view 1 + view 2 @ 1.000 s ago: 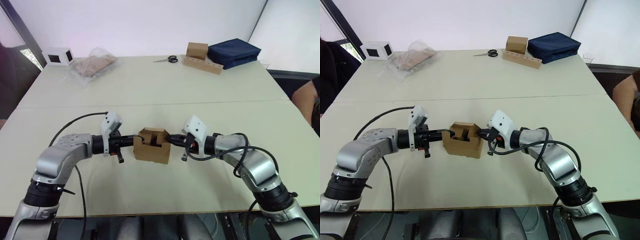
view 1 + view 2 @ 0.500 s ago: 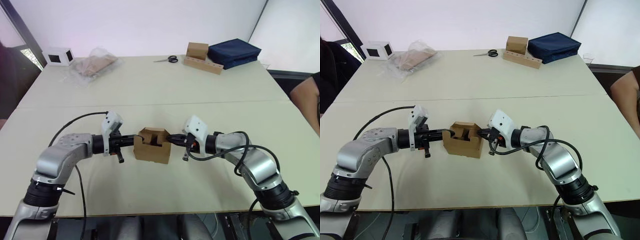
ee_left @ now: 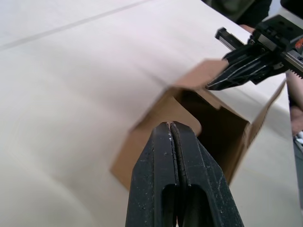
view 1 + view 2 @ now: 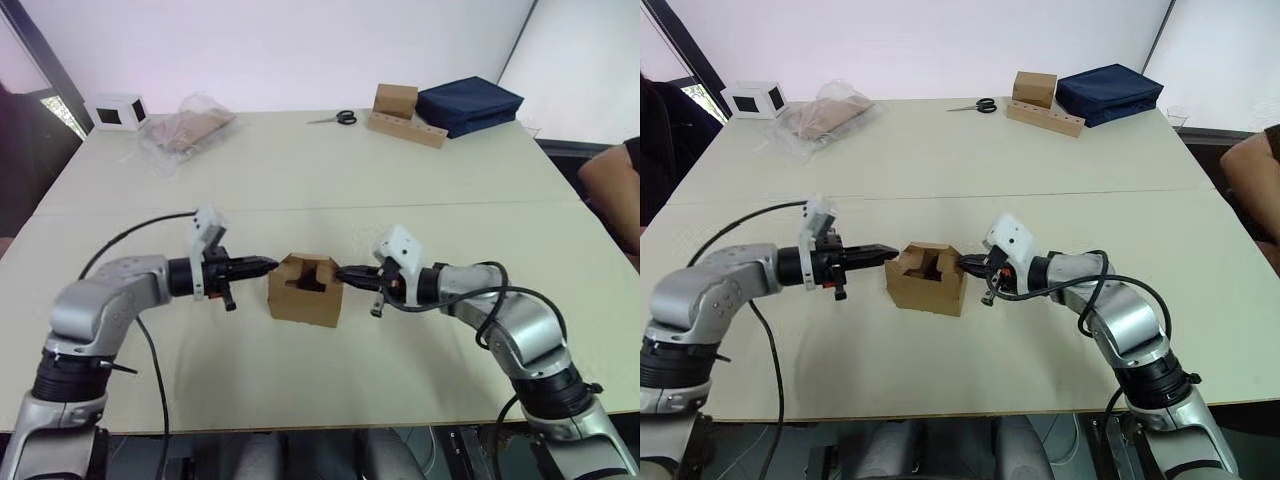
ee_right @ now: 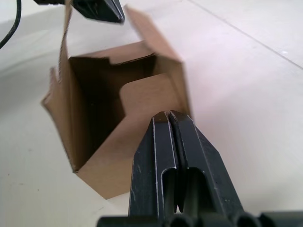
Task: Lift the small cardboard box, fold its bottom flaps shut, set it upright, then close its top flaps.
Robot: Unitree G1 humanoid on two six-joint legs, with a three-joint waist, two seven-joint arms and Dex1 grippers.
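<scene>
Small cardboard box (image 4: pixel 305 291) sits on table (image 4: pixel 300 180) between my two grippers, top flaps (image 4: pixel 922 255) half open. Left gripper (image 4: pixel 262 266) fingers pressed together, just off box's left edge. Right gripper (image 4: pixel 345 274) likewise pressed together, tip at right flap. Risk I see: one-sided push (box light) slides or tips it, flap springs back.

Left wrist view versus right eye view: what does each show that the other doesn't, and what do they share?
Left wrist alone: a close look along the left gripper, fingers pressed together, into the dark inside of the small cardboard box.

Right eye alone: the table with the scissors, white box, plastic bag, navy bag and squarer brown box.

Shared: the open box and the right gripper at its far rim.
</scene>
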